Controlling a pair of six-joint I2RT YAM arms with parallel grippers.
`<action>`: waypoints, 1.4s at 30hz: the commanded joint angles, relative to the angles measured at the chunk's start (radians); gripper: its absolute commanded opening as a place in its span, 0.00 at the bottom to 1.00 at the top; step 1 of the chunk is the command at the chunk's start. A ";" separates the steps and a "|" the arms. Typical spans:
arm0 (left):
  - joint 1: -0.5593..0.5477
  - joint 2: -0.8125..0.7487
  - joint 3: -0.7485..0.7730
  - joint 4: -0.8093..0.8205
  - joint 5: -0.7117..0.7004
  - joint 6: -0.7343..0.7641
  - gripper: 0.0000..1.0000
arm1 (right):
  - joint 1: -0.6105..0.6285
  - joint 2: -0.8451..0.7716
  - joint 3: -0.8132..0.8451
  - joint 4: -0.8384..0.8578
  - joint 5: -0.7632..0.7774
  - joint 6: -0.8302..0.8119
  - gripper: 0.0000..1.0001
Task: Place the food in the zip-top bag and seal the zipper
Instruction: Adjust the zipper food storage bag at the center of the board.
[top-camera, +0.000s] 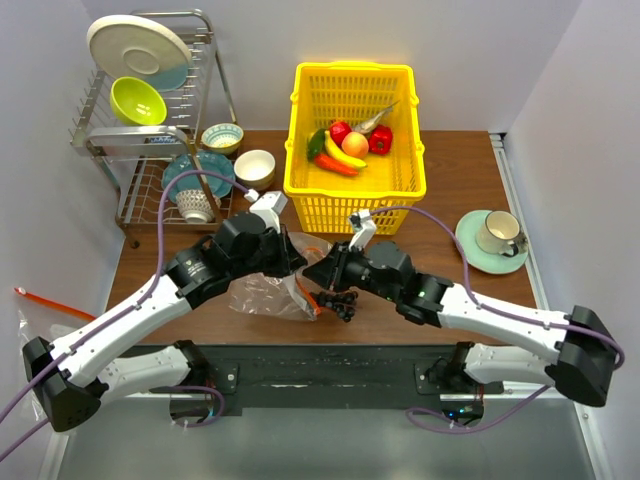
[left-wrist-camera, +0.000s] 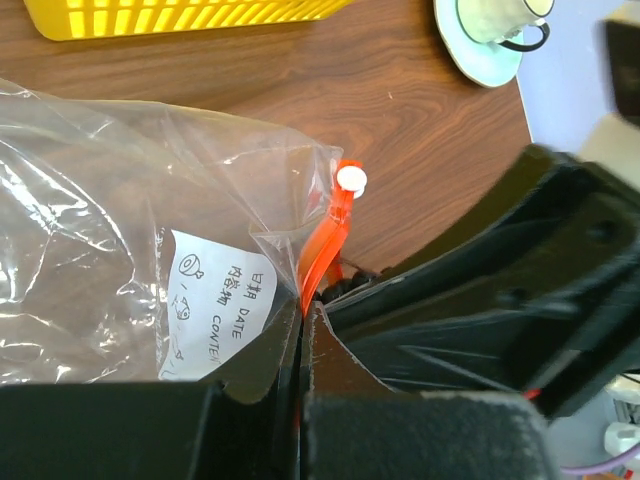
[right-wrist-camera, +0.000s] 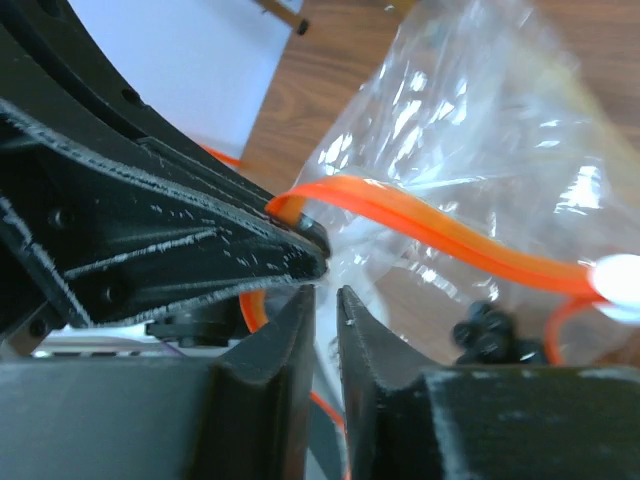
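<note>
The zip-top bag (top-camera: 262, 292) (left-wrist-camera: 120, 220) hangs crumpled over the table between both arms. My left gripper (top-camera: 297, 262) (left-wrist-camera: 302, 318) is shut on the zipper (left-wrist-camera: 325, 250), the orange strip running up to its white end piece (left-wrist-camera: 351, 179). My right gripper (top-camera: 318, 273) (right-wrist-camera: 326, 300) stands at the bag's mouth, its jaws a narrow gap apart with clear film showing between them; the zipper (right-wrist-camera: 440, 228) arcs above. Dark grapes (top-camera: 340, 301) (right-wrist-camera: 494, 336) lie by the mouth; inside or not, I cannot tell. Other food (top-camera: 350, 145) sits in the yellow basket (top-camera: 352, 202).
A cup on a green saucer (top-camera: 495, 238) (left-wrist-camera: 490, 40) stands at the right. Bowls (top-camera: 254, 165) and a wire dish rack (top-camera: 150, 110) holding plates fill the back left. Another flat clear bag with an orange strip (top-camera: 45, 300) lies off the table's left edge.
</note>
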 joint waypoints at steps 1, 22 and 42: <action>-0.002 -0.016 0.036 0.039 0.029 -0.029 0.00 | -0.003 -0.132 0.009 -0.141 0.105 -0.114 0.26; -0.001 -0.005 0.111 0.008 0.057 -0.023 0.00 | -0.002 -0.319 -0.103 -0.333 0.102 -0.387 0.64; -0.001 0.001 0.118 0.031 0.105 -0.033 0.00 | -0.002 -0.080 -0.060 -0.111 0.051 -0.420 0.71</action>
